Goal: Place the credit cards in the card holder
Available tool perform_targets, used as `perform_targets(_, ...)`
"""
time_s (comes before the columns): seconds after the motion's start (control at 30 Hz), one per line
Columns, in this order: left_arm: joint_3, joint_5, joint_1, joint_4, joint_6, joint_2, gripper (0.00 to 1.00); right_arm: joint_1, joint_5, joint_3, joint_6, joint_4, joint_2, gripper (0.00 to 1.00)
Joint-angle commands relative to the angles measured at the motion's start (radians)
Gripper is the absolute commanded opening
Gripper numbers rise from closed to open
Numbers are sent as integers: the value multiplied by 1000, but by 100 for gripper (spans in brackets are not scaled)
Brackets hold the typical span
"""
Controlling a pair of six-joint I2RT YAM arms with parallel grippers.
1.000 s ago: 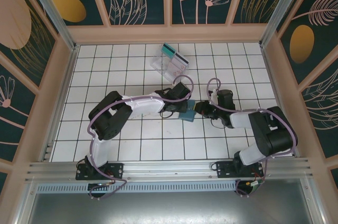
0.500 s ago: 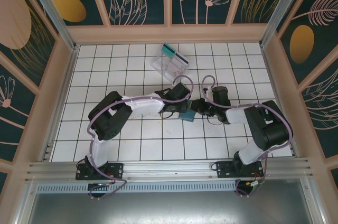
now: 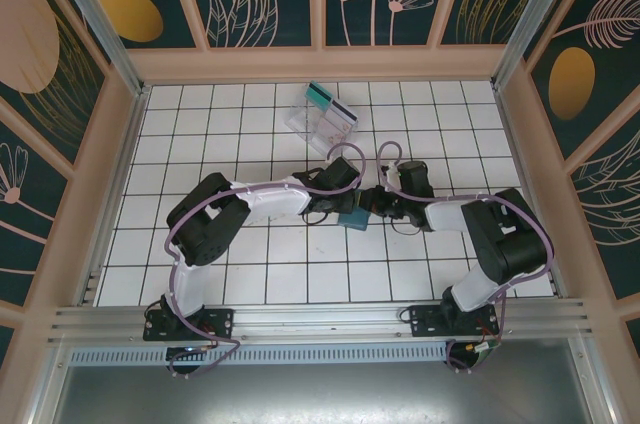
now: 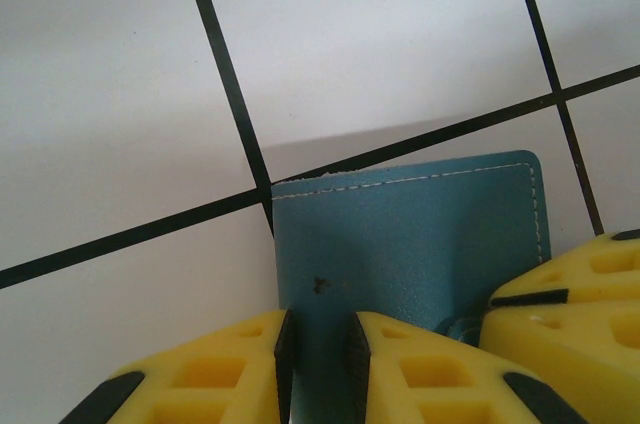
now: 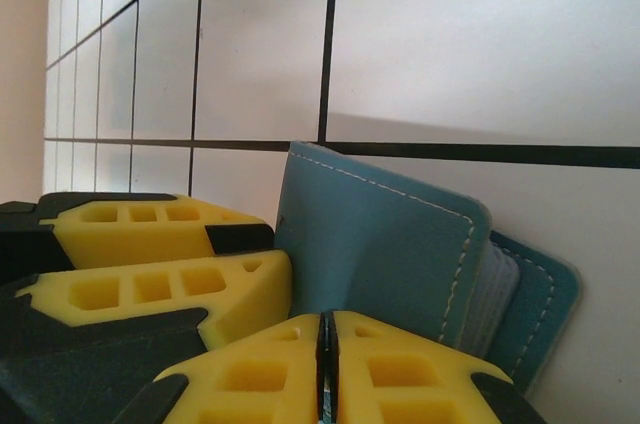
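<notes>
As the right arm had swung inward over the last second, the right gripper (image 3: 374, 201) now sat hard against the card holder (image 3: 353, 221), fingers drawn together, whether nipping an edge I could not tell; the left gripper (image 3: 343, 206) stood part open over one cover flap, so opening the holder looked underway; the credit cards (image 3: 331, 103) waited in the clear tray (image 3: 308, 124), well apart; bare tiled table (image 3: 250, 274) lay all round, its edges far off.
</notes>
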Motion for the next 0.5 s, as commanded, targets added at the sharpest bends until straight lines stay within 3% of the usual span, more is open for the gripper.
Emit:
perform_targets(0.0, -50, 96, -42, -64, -15, 38, 25, 52, 3, 17, -50, -106, 32, 12)
perform_targets(0.47, -87, 107, -40, -26, -41, 34, 23, 150, 187, -9, -81, -192, 55, 6)
